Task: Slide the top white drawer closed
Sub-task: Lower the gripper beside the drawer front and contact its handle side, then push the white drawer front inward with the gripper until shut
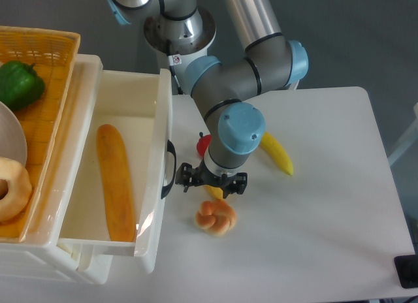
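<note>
Narrow bare strip of surface (326,205) between claw (213,186) and black handle (169,168) of top white drawer (160,120). Crowded just beside claw by bread roll (216,217), red fruit (203,145), yellow banana (277,153). Open surface rightward.

I see my arm reaching in from twelve o'clock, folding at the grey elbow and pointing the blue-capped wrist straight down over the middle of the frame. My gripper (212,187) hangs below the wrist, its black body spread toward nine and three o'clock. From above the fingers show below the wrist, so I can tell the jaws stand wide open.
</note>
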Motion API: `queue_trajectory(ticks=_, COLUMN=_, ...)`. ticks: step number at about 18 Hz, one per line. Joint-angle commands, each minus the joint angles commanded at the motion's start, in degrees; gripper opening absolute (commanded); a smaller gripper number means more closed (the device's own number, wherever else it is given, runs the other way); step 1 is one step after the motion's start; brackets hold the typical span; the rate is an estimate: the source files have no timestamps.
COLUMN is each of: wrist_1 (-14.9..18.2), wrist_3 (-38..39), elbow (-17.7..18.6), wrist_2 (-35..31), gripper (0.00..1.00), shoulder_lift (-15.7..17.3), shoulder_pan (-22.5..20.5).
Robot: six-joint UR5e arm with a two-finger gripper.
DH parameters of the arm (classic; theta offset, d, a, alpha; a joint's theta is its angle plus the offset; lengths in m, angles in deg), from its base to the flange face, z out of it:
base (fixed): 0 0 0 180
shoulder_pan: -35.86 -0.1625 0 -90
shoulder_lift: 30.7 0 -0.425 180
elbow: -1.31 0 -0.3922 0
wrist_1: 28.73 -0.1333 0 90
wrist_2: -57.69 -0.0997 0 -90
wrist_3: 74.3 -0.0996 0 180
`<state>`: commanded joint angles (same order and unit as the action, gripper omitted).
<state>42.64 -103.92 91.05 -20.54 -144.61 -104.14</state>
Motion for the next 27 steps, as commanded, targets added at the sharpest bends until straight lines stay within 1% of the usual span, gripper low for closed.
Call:
queue_trajectory(ticks=12, wrist_1=0.8, wrist_3=0.0, elbow=-0.2, wrist_2=0.0, gripper=1.00, shoulder_lift=0.4, shoulder_pan=0.5)
queue_trajectory(ticks=16, wrist_1=1.1, wrist_3=0.0, elbow=-0.4, wrist_2=1.1, gripper=1.00, shoulder_lift=1.0, shoulder_pan=0.6)
queue_trajectory(ticks=19, wrist_1=1.8, wrist_3=0.0, elbow=-0.4, wrist_2=1.7, gripper=1.00, shoulder_lift=1.4, shoulder_pan=1.3)
queue_trajectory(ticks=27, wrist_1=1.8, wrist_3=0.4, elbow=-0.4, wrist_2=2.3, gripper=1.00, shoulder_lift=2.2, shoulder_pan=3.4)
